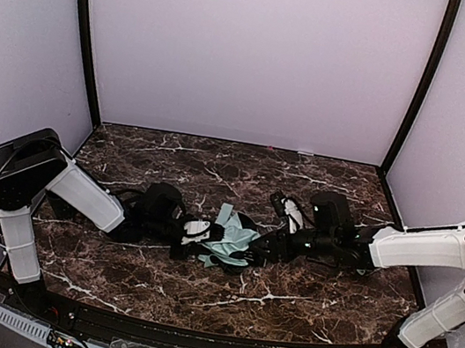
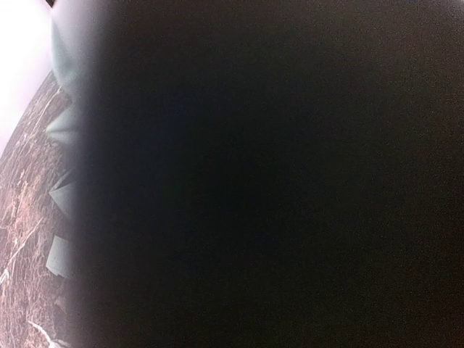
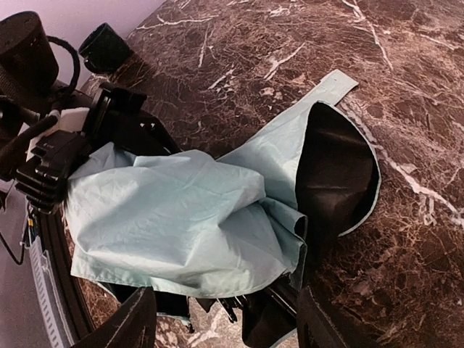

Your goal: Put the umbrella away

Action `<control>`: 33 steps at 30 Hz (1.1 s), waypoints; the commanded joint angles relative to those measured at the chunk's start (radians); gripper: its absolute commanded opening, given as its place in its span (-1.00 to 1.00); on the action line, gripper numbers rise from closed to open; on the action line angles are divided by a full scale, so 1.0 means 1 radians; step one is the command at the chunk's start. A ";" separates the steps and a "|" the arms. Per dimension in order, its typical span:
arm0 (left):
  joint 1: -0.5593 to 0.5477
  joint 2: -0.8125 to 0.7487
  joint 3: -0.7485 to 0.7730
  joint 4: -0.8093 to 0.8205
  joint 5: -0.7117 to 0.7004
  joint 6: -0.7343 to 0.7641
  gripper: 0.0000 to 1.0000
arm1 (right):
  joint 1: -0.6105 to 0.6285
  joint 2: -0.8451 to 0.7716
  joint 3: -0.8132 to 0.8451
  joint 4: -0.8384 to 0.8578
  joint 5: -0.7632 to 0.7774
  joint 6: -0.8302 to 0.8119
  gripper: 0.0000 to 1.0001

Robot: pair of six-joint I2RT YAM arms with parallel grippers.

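No readable text, label, brand, number or sign in any view. Umbrella (image 3: 174,217): plain mint fabric, black lining, no print legible. Desk (image 1: 173,155): marble veining only, no marks to read. Left wrist view mostly dark blur, nothing legible there.
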 commanded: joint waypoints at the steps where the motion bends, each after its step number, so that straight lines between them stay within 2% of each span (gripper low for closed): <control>1: -0.002 -0.004 -0.003 -0.080 -0.032 0.002 -1.00 | -0.006 0.020 0.037 0.100 0.051 0.210 0.35; 3: -0.002 -0.001 -0.003 -0.081 -0.027 0.003 -1.00 | -0.006 0.054 0.051 0.131 -0.002 0.202 0.35; 5: -0.002 0.001 0.001 -0.089 -0.030 0.004 -1.00 | -0.005 0.085 0.064 0.183 -0.075 0.203 0.18; 9: -0.002 -0.004 0.000 -0.099 -0.045 0.007 -1.00 | -0.006 0.119 0.133 0.083 -0.175 0.132 -0.75; 10: -0.002 -0.005 0.000 -0.102 -0.046 0.009 -1.00 | -0.010 0.138 0.148 0.051 -0.206 0.109 -0.92; 11: -0.002 -0.005 0.000 -0.108 -0.046 0.013 -1.00 | -0.017 0.141 0.161 0.013 -0.230 0.085 -1.00; 14: -0.002 -0.003 0.006 -0.126 -0.051 0.024 -1.00 | -0.077 0.084 0.178 -0.103 -0.200 0.022 -1.00; 18: -0.002 0.001 0.008 -0.139 -0.056 0.033 -1.00 | -0.207 -0.013 0.134 -0.128 -0.161 -0.010 -1.00; 21: -0.004 0.002 0.014 -0.153 -0.053 0.040 -1.00 | -0.241 -0.013 0.129 -0.159 -0.135 -0.068 -1.00; 23: -0.004 0.004 0.018 -0.160 -0.051 0.040 -1.00 | -0.235 0.016 0.150 -0.138 -0.145 -0.074 -1.00; 29: -0.012 0.010 0.036 -0.182 -0.039 0.040 -1.00 | -0.100 0.198 0.294 -0.077 -0.189 -0.067 -1.00; 33: -0.019 0.010 0.035 -0.195 -0.037 0.046 -1.00 | -0.126 0.327 0.320 -0.083 -0.128 -0.057 -1.00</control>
